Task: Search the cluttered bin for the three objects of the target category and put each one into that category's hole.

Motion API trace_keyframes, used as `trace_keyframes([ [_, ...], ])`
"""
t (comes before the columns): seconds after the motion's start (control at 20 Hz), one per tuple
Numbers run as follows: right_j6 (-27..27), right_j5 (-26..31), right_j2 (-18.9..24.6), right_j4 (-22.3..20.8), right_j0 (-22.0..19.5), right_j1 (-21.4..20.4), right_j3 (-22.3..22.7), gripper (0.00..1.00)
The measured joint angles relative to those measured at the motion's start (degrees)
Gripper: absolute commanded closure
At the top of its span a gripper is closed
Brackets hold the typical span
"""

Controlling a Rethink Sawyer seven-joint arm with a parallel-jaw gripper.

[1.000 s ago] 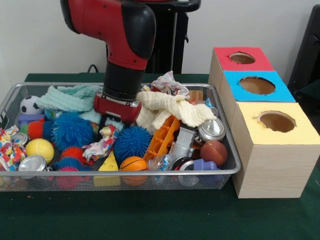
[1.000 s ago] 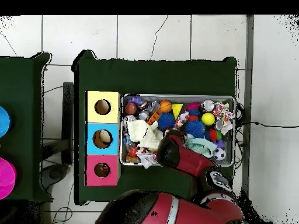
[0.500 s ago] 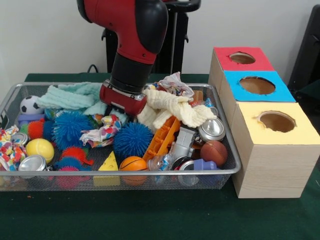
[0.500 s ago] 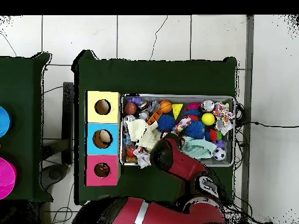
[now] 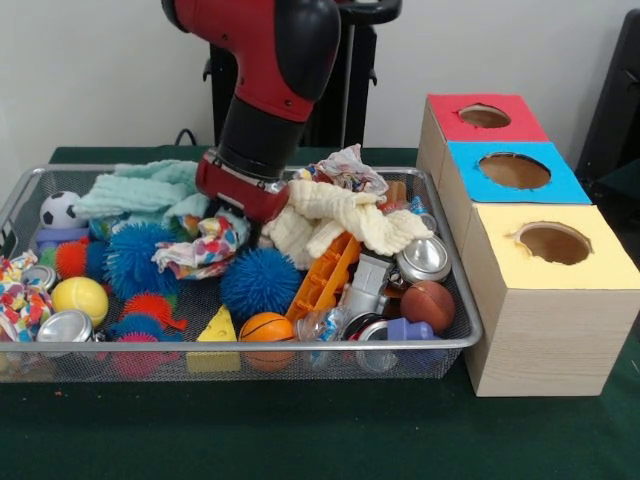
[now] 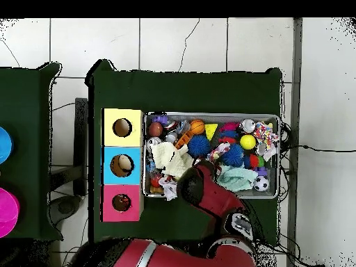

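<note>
1. The bin (image 5: 300,347) is packed from wall to wall. Its right-hand rim in the front view lies just beside the yellow box (image 5: 600,268).
2. The blue box (image 5: 468,186) and red box (image 5: 452,127) stand behind the yellow one in a touching row. Their holes face up, above the level of the bin's rim.
3. A bare strip of green table (image 5: 300,430) runs along the bin's near side and round the boxes.
4. The arm (image 6: 208,196) comes in over the bin's robot-side rim, tilted toward the middle.
5. The gripper (image 5: 226,214) is near the bin's far wall, between the mint cloth (image 5: 140,190) and the cream cloth (image 5: 340,215). The cream cloth lies against it.
6. The gripper is closed on the patterned cloth (image 5: 196,254), which hangs bunched just under it. The fingertips are hidden in the folds.
7. That cloth hangs over two blue spiky balls (image 5: 262,283) and (image 5: 135,260), reaching down to the tops of both.
8. Half a second ago the patterned cloth lay lower, draped between the spiky balls. It has since risen and bunched closer to the mint cloth.
9. The arm has lifted a little and leaned back toward the far wall.
10. The other things in the bin lie as before.
</note>
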Motion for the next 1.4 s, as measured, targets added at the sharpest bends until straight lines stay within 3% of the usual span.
trace_keyframes([
  [0.2,0.0,1.2,-5.7,3.7,6.5,1.4,0.0,0.00],
  [0.25,0.0,1.6,-8.8,5.4,10.0,2.3,0.0,0.00],
  [0.45,0.0,1.8,-13.6,6.6,14.7,4.0,0.0,0.00],
  [0.7,0.0,1.8,-16.3,6.6,15.8,5.7,0.2,0.00],
  [1.1,0.0,1.1,-17.2,4.7,13.1,7.5,1.0,0.00],
  [1.4,0.0,-4.0,-17.2,0.5,10.0,7.5,1.0,0.00],
])
